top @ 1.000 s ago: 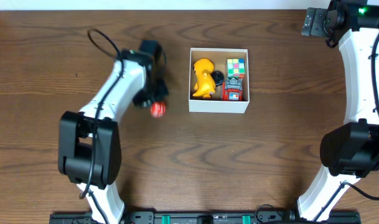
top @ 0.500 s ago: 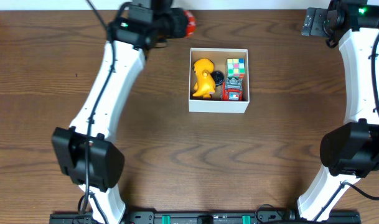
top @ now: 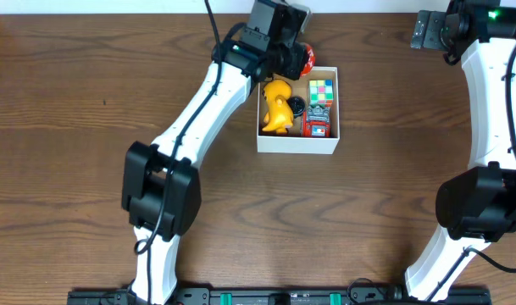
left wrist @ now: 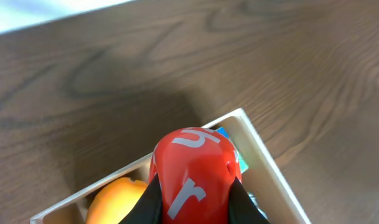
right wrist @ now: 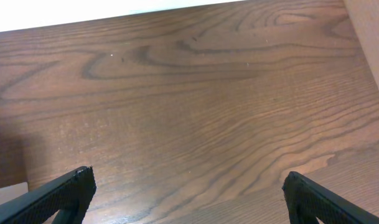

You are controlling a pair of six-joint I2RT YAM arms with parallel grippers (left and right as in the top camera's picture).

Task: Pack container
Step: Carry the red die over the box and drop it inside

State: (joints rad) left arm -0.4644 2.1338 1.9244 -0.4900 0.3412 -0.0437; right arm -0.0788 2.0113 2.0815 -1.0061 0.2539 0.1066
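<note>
several toys fill the container [top: 296,145], upper centre of the overhead frame, as the left gripper [left wrist: 193,208] pinches a glossy red toy [left wrist: 192,165] by its sides over the rim; it looks hard, light and slippery. right gripper [right wrist: 188,190] hangs spread, upper right.

Container [top: 297,146] mostly full: yellow toy [top: 277,108] left, cube [top: 323,91] and red toy [top: 318,124] right, narrow gap between. Left gripper [left wrist: 192,202] holding red ball [left wrist: 192,168] hangs over far wall; near and right sides open.
</note>
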